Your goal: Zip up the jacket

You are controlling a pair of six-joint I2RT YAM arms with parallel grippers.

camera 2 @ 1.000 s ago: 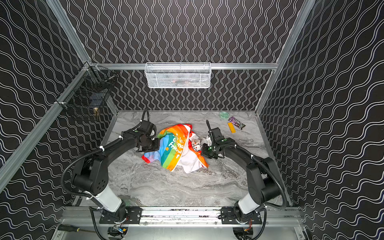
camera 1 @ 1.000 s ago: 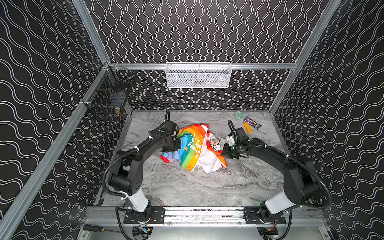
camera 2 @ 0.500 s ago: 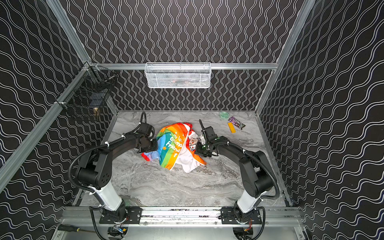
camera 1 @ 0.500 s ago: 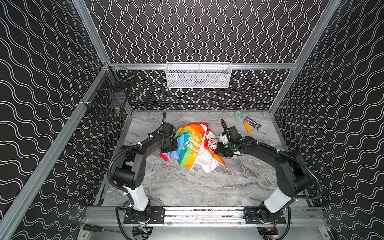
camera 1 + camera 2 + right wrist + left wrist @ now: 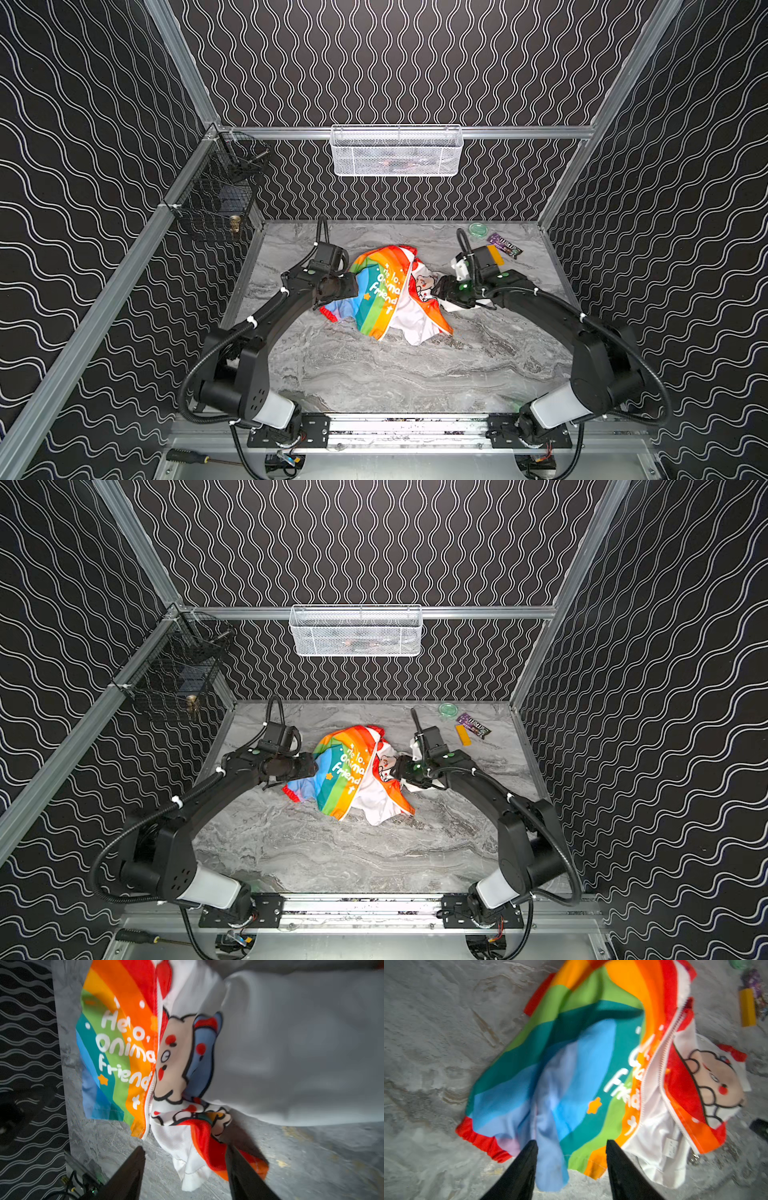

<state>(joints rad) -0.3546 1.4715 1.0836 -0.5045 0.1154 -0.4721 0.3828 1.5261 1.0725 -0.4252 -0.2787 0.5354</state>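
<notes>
rainbow-striped child's jacket (image 5: 376, 299) crumpled, unzipped, on grey marbled table (image 5: 374, 374)
left gripper (image 5: 571, 1141) and right gripper (image 5: 185, 1147) are spread apart; nothing is clamped

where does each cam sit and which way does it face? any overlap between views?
Top view: high over the front rail, facing down and back; table, jacket, left arm and right arm whole.
Top view: same head, nearly same picture; left gripper and right gripper flank the jacket.
Left wrist: on left arm, facing rightward over the jacket; own two fingers, apart.
Right wrist: on right arm, facing the left wall; own fingers, apart.
Shared: both wrist views show the zipper and lettering.
</notes>
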